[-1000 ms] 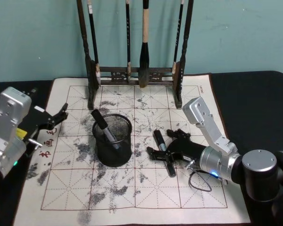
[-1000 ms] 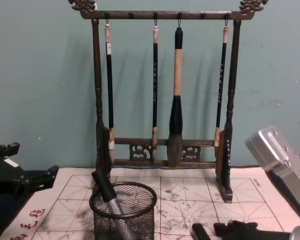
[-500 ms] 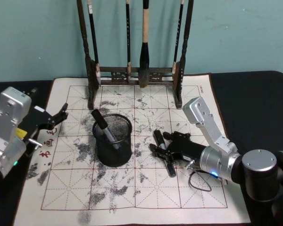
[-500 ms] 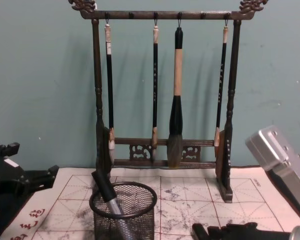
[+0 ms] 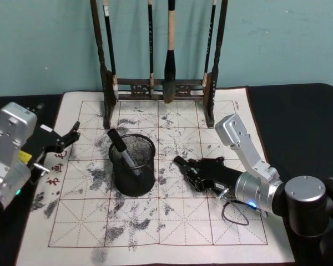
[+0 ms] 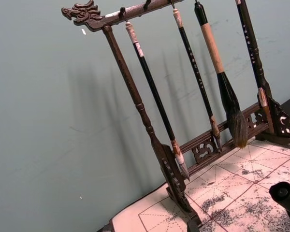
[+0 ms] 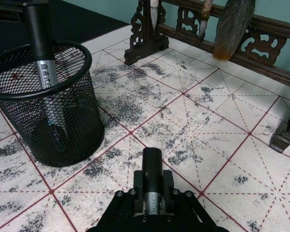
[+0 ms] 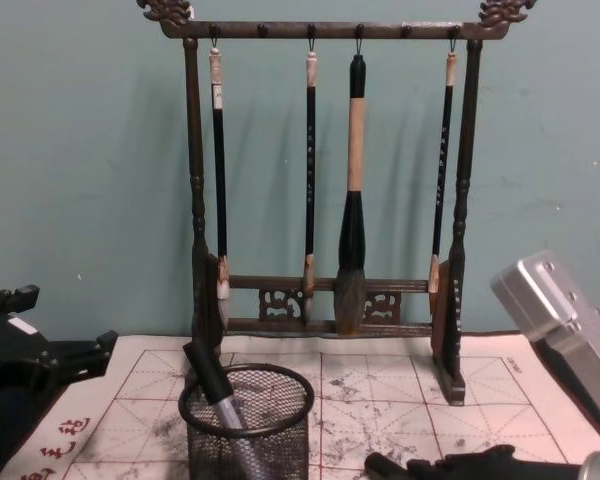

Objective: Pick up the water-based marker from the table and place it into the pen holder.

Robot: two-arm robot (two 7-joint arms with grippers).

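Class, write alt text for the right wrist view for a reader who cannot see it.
The right gripper is shut on a black marker, its end pointing out over an ink-stained grid mat. Beyond stands a black mesh pen holder with another marker inside; a wooden brush rack stands farther back.

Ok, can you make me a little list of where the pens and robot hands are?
right gripper: shut on the held marker, right of the pen holder
pen holder: on the mat, a stored marker leaning inside
left gripper: open, idle at the mat's left edge
brush rack: behind, four brushes hanging
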